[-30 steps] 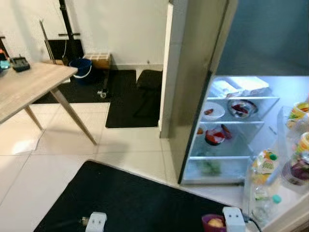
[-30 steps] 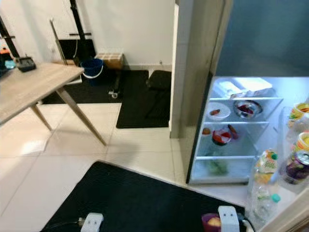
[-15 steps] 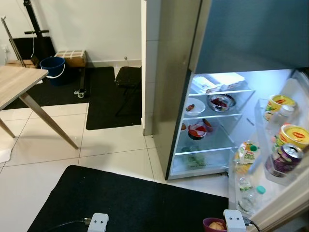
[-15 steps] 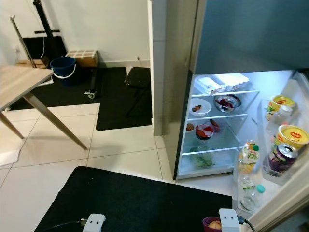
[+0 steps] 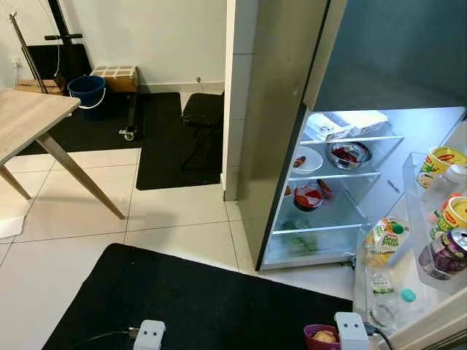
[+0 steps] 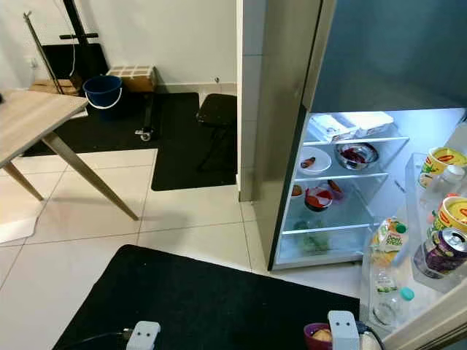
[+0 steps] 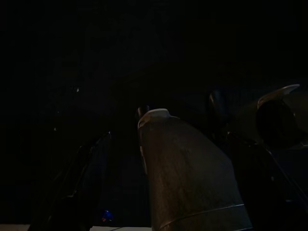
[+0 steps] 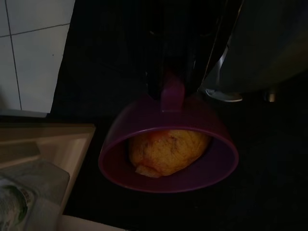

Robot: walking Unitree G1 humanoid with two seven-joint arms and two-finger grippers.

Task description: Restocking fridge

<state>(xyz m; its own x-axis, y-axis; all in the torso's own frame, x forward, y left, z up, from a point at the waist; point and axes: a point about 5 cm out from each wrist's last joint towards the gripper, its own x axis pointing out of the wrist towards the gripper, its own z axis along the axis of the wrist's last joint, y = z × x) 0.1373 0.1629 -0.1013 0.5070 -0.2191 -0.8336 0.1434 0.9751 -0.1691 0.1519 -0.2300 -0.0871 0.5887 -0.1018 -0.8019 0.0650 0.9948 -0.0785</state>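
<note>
The fridge (image 5: 281,146) stands open ahead on the right, its lit shelves (image 5: 332,175) holding a plate (image 5: 300,162), a metal bowl (image 5: 348,154) and a red bowl (image 5: 308,197). The door racks (image 5: 419,240) on the right carry a juice carton (image 5: 384,237), a water bottle (image 5: 383,292), a purple can (image 5: 441,255) and yellow cups (image 5: 438,160). My right gripper (image 8: 172,91) is shut on the rim tab of a purple bowl (image 8: 168,166) with a yellow-orange piece of food (image 8: 168,149) inside, held low before the fridge (image 5: 321,337). My left arm (image 5: 149,335) hangs idle.
A black mat (image 5: 197,306) lies under me on the white tiled floor. A wooden table (image 5: 29,124) stands at the left. Farther back are a blue bucket (image 5: 86,89), a black stool (image 5: 202,113) and another dark mat (image 5: 168,146).
The whole picture has shifted as the camera turned, so more of the door racks shows. The purple bowl stays in my right gripper.
</note>
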